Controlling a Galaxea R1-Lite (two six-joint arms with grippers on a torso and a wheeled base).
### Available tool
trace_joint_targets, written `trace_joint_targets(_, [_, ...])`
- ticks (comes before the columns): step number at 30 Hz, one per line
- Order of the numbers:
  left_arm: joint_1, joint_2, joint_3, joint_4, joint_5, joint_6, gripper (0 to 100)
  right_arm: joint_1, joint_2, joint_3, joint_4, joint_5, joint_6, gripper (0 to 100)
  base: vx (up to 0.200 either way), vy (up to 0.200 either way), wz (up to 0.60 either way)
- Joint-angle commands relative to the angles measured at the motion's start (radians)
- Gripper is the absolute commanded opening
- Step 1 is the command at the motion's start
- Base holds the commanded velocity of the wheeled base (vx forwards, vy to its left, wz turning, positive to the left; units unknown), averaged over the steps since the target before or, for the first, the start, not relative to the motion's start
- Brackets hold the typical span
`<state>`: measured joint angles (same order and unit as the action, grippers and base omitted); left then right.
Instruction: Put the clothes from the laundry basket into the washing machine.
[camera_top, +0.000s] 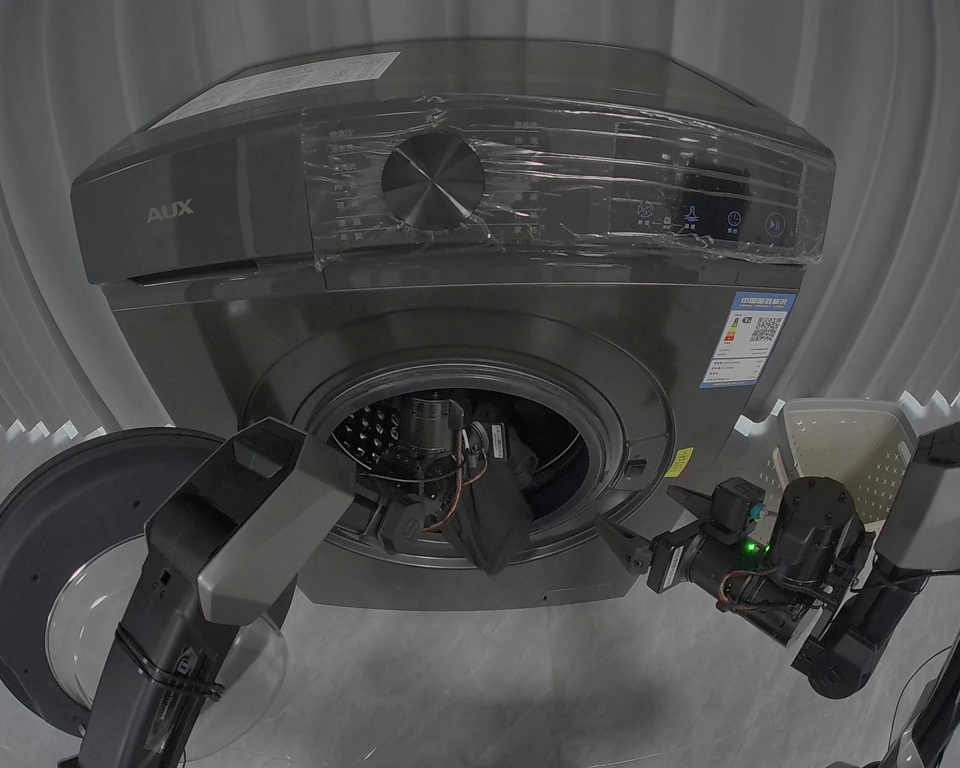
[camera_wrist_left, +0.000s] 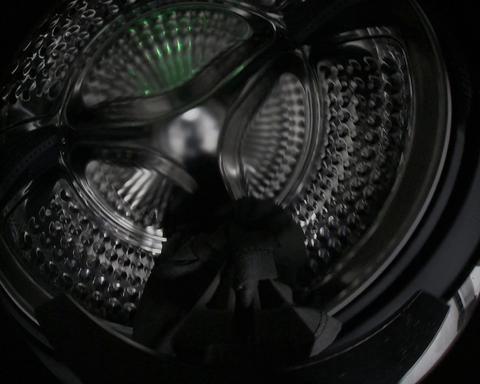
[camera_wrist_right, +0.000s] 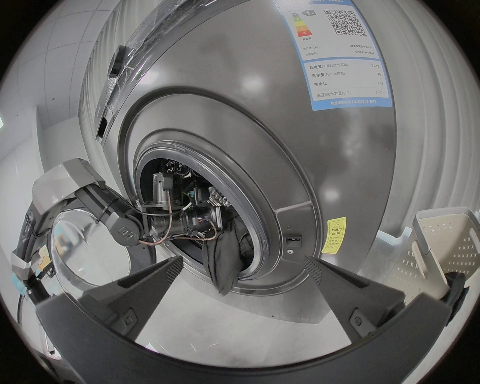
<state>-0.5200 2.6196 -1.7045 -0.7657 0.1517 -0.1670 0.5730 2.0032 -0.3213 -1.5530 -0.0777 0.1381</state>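
Note:
The grey washing machine (camera_top: 450, 300) stands with its round door (camera_top: 90, 560) swung open to the left. My left arm's wrist (camera_top: 430, 430) is inside the drum opening. A dark garment (camera_top: 490, 520) hangs over the lower lip of the opening, partly in and partly out. In the left wrist view more of the dark garment (camera_wrist_left: 250, 260) lies bunched on the floor of the perforated drum (camera_wrist_left: 350, 150), between the nearly closed fingers of my left gripper (camera_wrist_left: 242, 300). My right gripper (camera_top: 640, 510) is open and holds nothing, low and to the right of the opening. The white laundry basket (camera_top: 850, 450) stands to the machine's right.
The open door (camera_wrist_right: 85, 250) takes up the floor space left of the machine. Grey floor (camera_top: 500, 680) stretches in front. A curtain (camera_top: 900, 200) hangs behind. The basket (camera_wrist_right: 440, 250) sits close beside my right arm.

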Motion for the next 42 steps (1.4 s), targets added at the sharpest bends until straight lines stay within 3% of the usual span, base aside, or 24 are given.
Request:
trace_joint_targets(1, [0.008,0.091,-0.109,-0.020,0.029,-0.003,0,-0.001,0.000,0.001,-0.004,0.007,0.000,100,0.000,0.000,0.00])
trace_joint_targets(5, [0.008,0.089,-0.095,-0.024,0.028,-0.003,0,-0.001,0.000,-0.001,-0.004,0.007,0.000,100,0.000,0.000,0.00])
trace_joint_targets(6, [0.008,0.088,-0.093,-0.030,0.029,-0.003,100,-0.001,0.000,0.001,-0.004,0.009,0.000,100,0.000,0.000,0.00])
trace_joint_targets(10, [0.006,0.036,-0.021,-0.056,0.012,-0.019,100,-0.001,0.002,0.008,-0.004,0.007,0.000,100,0.000,0.000,0.00])
trace_joint_targets(13, [-0.009,-0.073,0.143,-0.047,-0.055,-0.022,100,-0.001,0.002,0.005,-0.004,0.007,0.000,100,0.000,0.000,0.00])
trace_joint_targets(15, [-0.023,-0.119,0.223,-0.043,-0.090,-0.020,100,-0.001,0.002,0.007,-0.004,0.007,0.000,100,0.000,0.000,0.00])
trace_joint_targets(19, [-0.038,-0.142,0.324,-0.043,-0.112,-0.008,100,0.001,0.000,0.011,-0.004,0.010,0.000,100,0.000,0.000,0.00])
trace_joint_targets(35, [-0.035,-0.041,0.298,-0.015,-0.112,0.009,100,0.010,-0.003,0.013,-0.004,0.030,0.000,100,0.000,0.000,0.00])
trace_joint_targets(36, [-0.035,-0.039,0.298,-0.014,-0.112,0.009,0,0.010,-0.003,0.013,-0.004,0.032,0.000,100,0.000,0.000,0.00])
trace_joint_targets(42, [-0.025,-0.016,0.286,-0.007,-0.110,0.011,0,0.015,-0.003,0.013,-0.004,0.039,-0.002,100,0.000,0.000,0.00])
